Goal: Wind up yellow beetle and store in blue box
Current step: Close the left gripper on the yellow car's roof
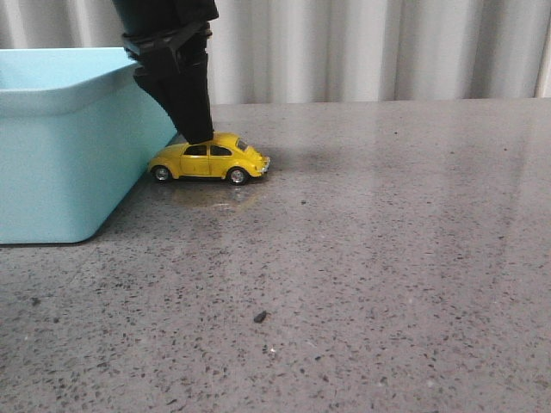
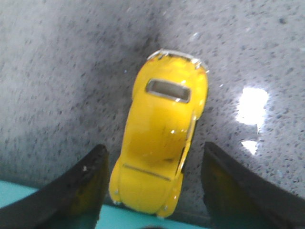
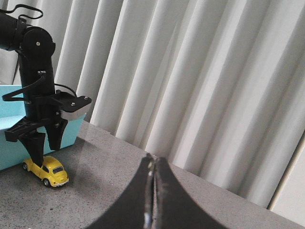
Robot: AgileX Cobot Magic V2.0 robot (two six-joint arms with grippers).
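The yellow beetle point(image 1: 211, 159) stands on its wheels on the grey speckled table, just right of the blue box point(image 1: 69, 146). My left gripper point(image 1: 199, 134) comes down from above onto the car's roof. In the left wrist view the left gripper point(image 2: 153, 147) is open, its two dark fingers either side of the beetle point(image 2: 162, 138) with a gap on each side. A strip of the blue box point(image 2: 119, 220) shows by the car's end. My right gripper point(image 3: 151, 160) is shut on nothing, well away from the beetle point(image 3: 46, 171), the left gripper point(image 3: 45, 148) and the blue box point(image 3: 9, 100).
A pale pleated curtain point(image 1: 370, 47) hangs behind the table's far edge. A small dark speck point(image 1: 259, 317) lies on the table point(image 1: 387, 258) in front of the car.
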